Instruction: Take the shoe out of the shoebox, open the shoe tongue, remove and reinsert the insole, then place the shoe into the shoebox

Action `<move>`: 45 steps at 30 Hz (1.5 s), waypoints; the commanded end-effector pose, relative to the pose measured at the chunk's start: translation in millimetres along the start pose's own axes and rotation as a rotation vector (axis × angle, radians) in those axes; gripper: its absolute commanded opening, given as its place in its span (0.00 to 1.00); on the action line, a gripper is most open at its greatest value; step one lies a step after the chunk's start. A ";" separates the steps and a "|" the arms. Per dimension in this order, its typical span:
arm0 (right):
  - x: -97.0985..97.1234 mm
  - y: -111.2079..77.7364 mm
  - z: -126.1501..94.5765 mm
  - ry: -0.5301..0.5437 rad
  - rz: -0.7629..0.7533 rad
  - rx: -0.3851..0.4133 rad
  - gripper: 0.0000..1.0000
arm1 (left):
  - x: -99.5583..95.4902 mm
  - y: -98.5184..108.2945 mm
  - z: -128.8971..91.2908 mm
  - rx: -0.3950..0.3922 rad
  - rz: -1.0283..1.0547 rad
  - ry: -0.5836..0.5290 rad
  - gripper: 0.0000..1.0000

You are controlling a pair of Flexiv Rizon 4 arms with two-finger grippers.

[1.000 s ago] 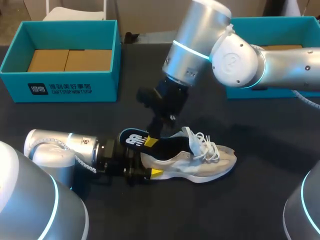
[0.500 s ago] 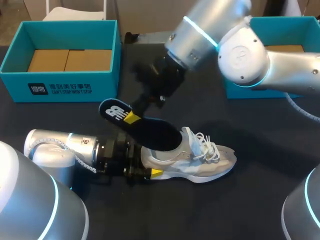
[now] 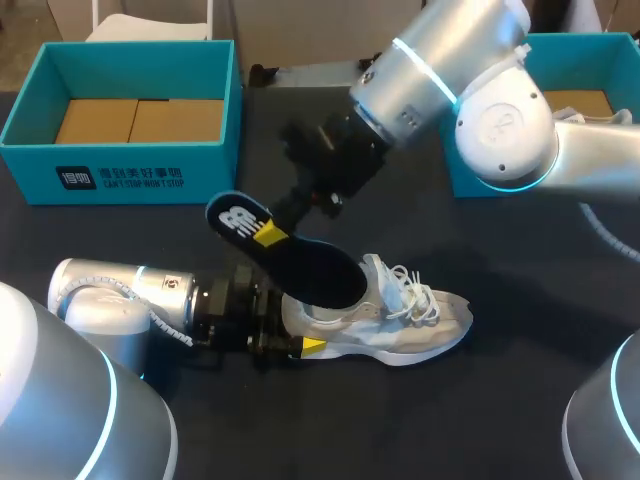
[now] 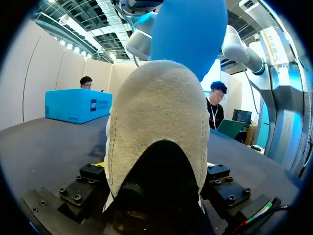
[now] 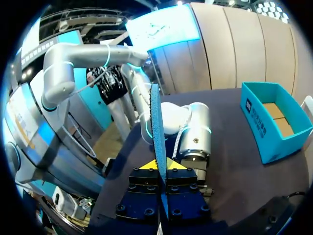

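Right hand (image 3: 268, 233) clenched on dark foam insole (image 3: 305, 265), held tilted just above grey-white laced sneaker (image 3: 400, 322). Left hand (image 3: 288, 338) grasping the heel. Sneaker lies on black worktop (image 3: 480, 400).

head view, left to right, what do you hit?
left teal box → left gripper → shoe → right teal box. Skipped the insole and right gripper: they overlap these.

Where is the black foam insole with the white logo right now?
In the head view, the black foam insole hangs tilted over the pale grey shoe, pinched in the right gripper, near the table's middle.
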State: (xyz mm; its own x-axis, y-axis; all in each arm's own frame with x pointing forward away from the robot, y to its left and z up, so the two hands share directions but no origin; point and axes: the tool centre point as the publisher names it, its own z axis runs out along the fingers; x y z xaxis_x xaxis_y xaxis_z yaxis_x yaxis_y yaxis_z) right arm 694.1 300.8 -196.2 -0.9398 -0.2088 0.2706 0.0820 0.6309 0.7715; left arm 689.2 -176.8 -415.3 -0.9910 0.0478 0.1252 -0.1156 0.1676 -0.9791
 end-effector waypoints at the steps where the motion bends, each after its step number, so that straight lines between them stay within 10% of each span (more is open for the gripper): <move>1: 28.7 7.4 -30.1 -0.056 -0.024 -0.034 0.00 | 0.3 -0.3 0.8 0.000 0.000 -0.002 0.00; 8: 58.6 38.3 -85.4 -0.046 -0.041 -0.069 0.00 | 0.3 -0.3 0.8 0.000 0.000 -0.002 0.00; 22: 61.9 51.2 -95.8 -0.065 -0.099 -0.057 0.00 | 0.3 -0.3 0.8 0.000 0.000 -0.002 0.00; 31: 116.9 67.4 -154.8 -0.025 -0.062 -0.159 0.00 | 0.3 -0.3 0.8 0.000 0.000 -0.002 0.00; 45: 118.1 67.6 -155.1 -0.033 -0.058 -0.174 0.00 | 0.3 -0.3 0.8 0.000 0.000 -0.002 0.00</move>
State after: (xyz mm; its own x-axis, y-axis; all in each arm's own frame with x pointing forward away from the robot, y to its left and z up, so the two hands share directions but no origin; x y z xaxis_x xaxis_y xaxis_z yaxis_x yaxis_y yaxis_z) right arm 642.5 202.9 -21.2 -0.9520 -0.2244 0.2081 0.0740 0.4910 0.8680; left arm 689.3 -176.7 -415.4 -0.9910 0.0476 0.1252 -0.1156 0.1677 -0.9790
